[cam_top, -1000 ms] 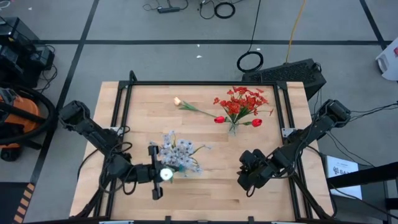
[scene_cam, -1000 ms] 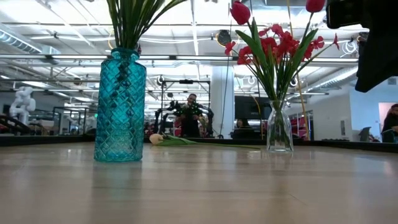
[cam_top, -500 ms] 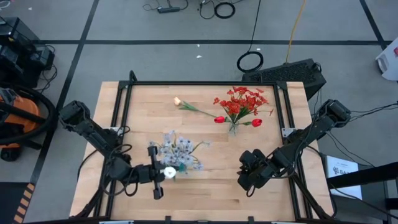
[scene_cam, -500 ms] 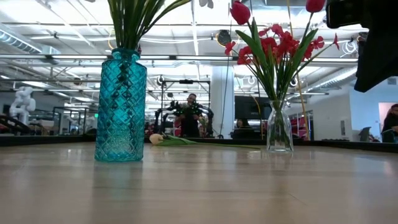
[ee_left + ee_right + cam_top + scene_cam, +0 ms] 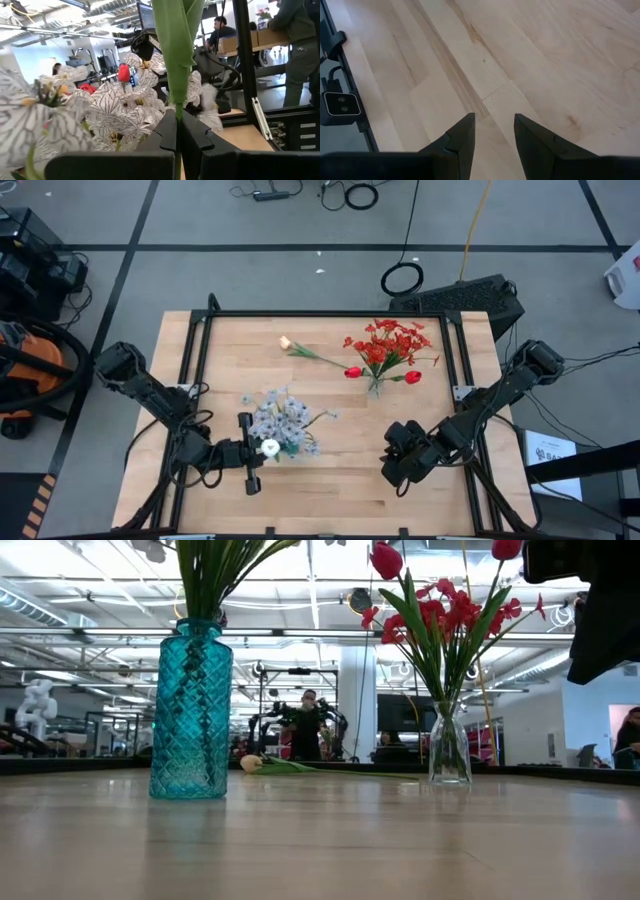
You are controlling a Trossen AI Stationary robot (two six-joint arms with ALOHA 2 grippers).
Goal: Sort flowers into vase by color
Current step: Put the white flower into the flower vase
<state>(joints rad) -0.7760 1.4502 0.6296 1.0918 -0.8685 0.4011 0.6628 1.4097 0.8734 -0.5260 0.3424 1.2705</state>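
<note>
A teal glass vase [image 5: 192, 710] with pale blue-white sprays [image 5: 278, 420] stands at the table's near left. My left gripper [image 5: 256, 450] is beside it, shut on a cream-white tulip [image 5: 270, 447] that stands upright, bud up. A clear vase [image 5: 449, 748] with red blossoms and red tulips [image 5: 385, 348] stands at the far middle. Another cream-white tulip [image 5: 287, 343] lies flat on the table at the far side. My right gripper [image 5: 398, 462] hangs open and empty over the near right of the table. My left gripper pinches the tulip's green stem [image 5: 176, 112] between its two fingers. The fingers come level from the table's left and lie across the stem. The stem runs upright through the hold with a leaf above the fingers; its lower end is hidden among the sprays.
A black frame [image 5: 300, 314] runs around the table's far and side edges. Bare wood lies between the two vases and along the near edge [image 5: 530, 60]. People and equipment show in the room beyond the table.
My left gripper has carried the tulip a little toward the far edge, closer to the teal vase. The sprays in that vase have shifted slightly toward the table's left.
</note>
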